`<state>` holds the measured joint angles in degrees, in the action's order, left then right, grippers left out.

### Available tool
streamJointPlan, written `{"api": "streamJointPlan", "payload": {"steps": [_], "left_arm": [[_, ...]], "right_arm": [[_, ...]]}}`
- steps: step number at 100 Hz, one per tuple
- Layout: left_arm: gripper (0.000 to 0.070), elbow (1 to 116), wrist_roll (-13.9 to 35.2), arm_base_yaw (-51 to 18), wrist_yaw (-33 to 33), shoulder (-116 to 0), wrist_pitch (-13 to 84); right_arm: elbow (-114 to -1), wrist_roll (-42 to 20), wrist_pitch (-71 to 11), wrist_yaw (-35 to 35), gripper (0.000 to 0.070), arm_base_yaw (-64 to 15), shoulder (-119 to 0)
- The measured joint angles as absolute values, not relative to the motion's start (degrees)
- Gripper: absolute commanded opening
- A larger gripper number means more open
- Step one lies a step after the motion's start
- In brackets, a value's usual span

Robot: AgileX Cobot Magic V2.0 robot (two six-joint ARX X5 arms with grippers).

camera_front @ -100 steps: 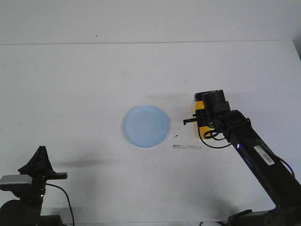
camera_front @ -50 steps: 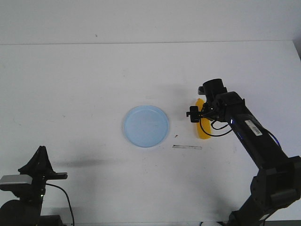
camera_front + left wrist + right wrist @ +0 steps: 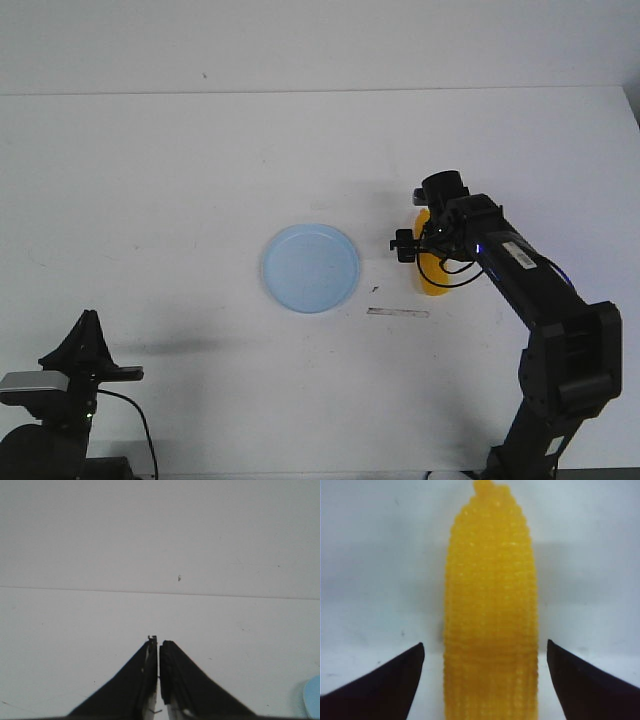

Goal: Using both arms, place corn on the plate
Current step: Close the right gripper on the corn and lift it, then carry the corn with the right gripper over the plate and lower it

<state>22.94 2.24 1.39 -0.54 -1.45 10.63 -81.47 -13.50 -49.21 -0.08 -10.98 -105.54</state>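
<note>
The yellow corn (image 3: pixel 433 282) lies on the white table, right of the pale blue plate (image 3: pixel 310 268). My right gripper (image 3: pixel 427 248) hangs over the corn's far half and hides it there. In the right wrist view the gripper (image 3: pixel 485 649) is open. Its two black fingertips (image 3: pixel 400 672) stand on either side of the corn (image 3: pixel 491 605), with a gap on each side. My left gripper (image 3: pixel 88 362) is raised at the front left, far from both. In the left wrist view it (image 3: pixel 159 641) is shut and empty, and the plate's rim (image 3: pixel 314 702) shows at the edge.
A small thin strip (image 3: pixel 398 313) lies on the table in front of the gap between plate and corn. The table's far edge (image 3: pixel 300 92) meets a white wall. The right arm's cables (image 3: pixel 460 275) loop beside the corn.
My right arm has swung more upright and its gripper has shifted slightly left and farther back over the corn. The corn, the plate and the left arm have not moved.
</note>
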Motion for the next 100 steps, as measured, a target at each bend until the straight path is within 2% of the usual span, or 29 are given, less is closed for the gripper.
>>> {"api": "streamJointPlan", "payload": {"steps": [4, 14, 20, 76, 86, 100], "left_arm": [[0.0001, 22.9, 2.2, 1.4, -0.5, -1.5, 10.6], [0.0001, 22.9, 2.2, 1.4, -0.5, -1.5, 10.7], [0.0001, 22.9, 2.2, 1.4, -0.5, -1.5, 10.7], [0.0001, 22.9, 2.2, 1.4, -0.6, -1.5, 10.7], [0.0001, 22.9, 2.2, 1.4, -0.5, -1.5, 10.7], [0.0001, 22.9, 2.2, 1.4, -0.5, -1.5, 10.7]], "right_arm": [[-81.5, -13.5, -48.9, -0.1, 0.0505, -11.0, -105.9], [-81.5, -13.5, -48.1, -0.1, 0.0369, -11.0, -106.0], [-81.5, -13.5, -47.4, -0.1, 0.0323, -11.0, -106.0], [-84.8, -13.5, -49.0, -0.4, 0.0322, -12.0, -105.2], [-87.1, -13.4, -48.8, -4.1, 0.0322, -13.8, -103.1], [-88.3, -13.4, -46.4, -13.5, 0.0322, -18.2, -102.1]]}}
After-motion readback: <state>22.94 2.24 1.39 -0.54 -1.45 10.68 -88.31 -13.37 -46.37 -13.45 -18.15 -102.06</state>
